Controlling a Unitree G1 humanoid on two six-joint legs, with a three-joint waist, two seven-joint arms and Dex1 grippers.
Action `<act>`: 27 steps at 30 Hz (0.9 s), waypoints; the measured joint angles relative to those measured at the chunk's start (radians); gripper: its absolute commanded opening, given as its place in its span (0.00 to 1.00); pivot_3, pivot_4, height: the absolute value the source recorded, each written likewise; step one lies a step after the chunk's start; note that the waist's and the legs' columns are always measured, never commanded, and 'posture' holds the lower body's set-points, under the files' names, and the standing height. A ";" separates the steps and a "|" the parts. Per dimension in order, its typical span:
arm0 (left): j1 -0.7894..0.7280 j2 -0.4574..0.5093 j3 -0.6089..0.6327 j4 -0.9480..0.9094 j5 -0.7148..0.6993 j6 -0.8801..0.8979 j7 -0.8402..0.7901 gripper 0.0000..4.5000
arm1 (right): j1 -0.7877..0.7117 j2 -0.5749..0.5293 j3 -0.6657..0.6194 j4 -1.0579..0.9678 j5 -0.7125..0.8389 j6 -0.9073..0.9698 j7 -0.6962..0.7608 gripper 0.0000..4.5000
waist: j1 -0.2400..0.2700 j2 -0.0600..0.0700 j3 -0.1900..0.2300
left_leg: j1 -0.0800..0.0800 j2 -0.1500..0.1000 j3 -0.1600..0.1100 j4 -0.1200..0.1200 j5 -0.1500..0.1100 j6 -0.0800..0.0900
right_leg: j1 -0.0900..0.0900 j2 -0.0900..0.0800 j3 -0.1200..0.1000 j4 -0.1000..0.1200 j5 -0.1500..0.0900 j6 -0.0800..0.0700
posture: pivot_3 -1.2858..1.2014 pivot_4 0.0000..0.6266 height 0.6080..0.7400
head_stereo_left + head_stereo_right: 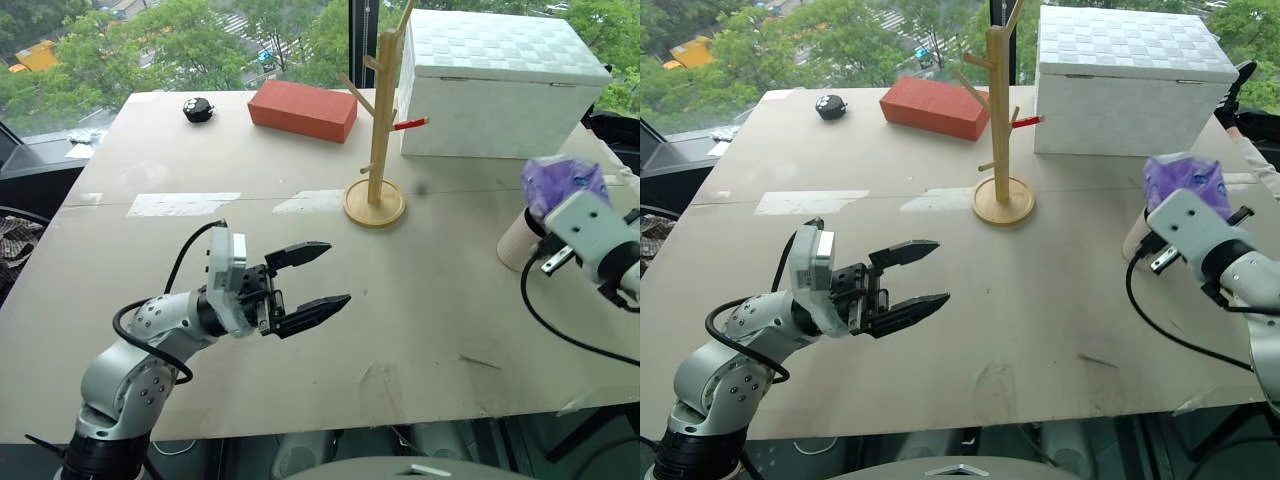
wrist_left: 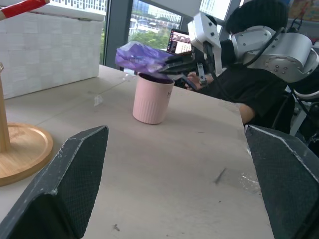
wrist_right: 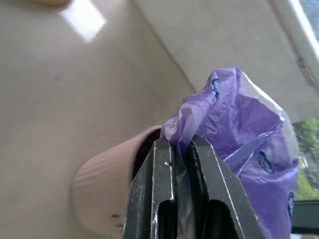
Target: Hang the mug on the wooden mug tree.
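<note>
The pale pink mug (image 2: pixel 152 99) stands upright on the table's right side, with a purple plastic bag (image 1: pixel 562 183) stuffed in its mouth and billowing above the rim. My right gripper (image 3: pixel 180 142) is shut on a fold of that bag just over the mug's rim (image 3: pixel 144 144). The wooden mug tree (image 1: pixel 380 120) stands at the table's middle back on its round base (image 1: pixel 375 203), one peg red-tipped (image 1: pixel 410 124). My left gripper (image 1: pixel 338 273) hovers open over the table's front left, pointing right, with nothing between its fingers.
A large white box (image 1: pixel 495 80) sits behind the mug at the back right. A red brick-shaped block (image 1: pixel 302 108) and a small black object (image 1: pixel 198 109) lie at the back left. A person in dark clothes (image 2: pixel 259 84) is beyond the table's right edge.
</note>
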 measured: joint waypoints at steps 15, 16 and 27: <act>-0.052 -0.010 -0.020 -0.015 -0.001 0.022 0.048 1.00 | 0.084 0.120 -0.114 0.505 0.009 -0.102 -0.055 0.23 | -0.003 0.002 0.000 | 0.000 -0.001 0.002 0.002 0.000 0.000 | 0.000 0.000 0.002 0.003 0.000 0.000 | 0.52 0.24 1.00; -0.050 -0.010 -0.020 -0.020 -0.002 0.022 0.051 1.00 | 0.092 0.122 -0.112 0.529 0.013 -0.122 -0.052 0.33 | -0.003 0.002 0.000 | 0.001 -0.001 0.004 0.002 0.000 0.000 | 0.000 0.000 0.003 0.004 0.000 0.000 | 0.52 0.24 1.00; -0.030 -0.008 -0.015 -0.054 -0.020 0.039 0.076 1.00 | 0.106 0.067 -0.208 0.504 0.217 -0.219 0.155 0.98 | -0.003 0.002 0.000 | 0.011 0.001 0.006 0.001 0.000 0.001 | 0.006 0.000 0.005 0.006 -0.002 0.004 | 0.52 0.24 1.00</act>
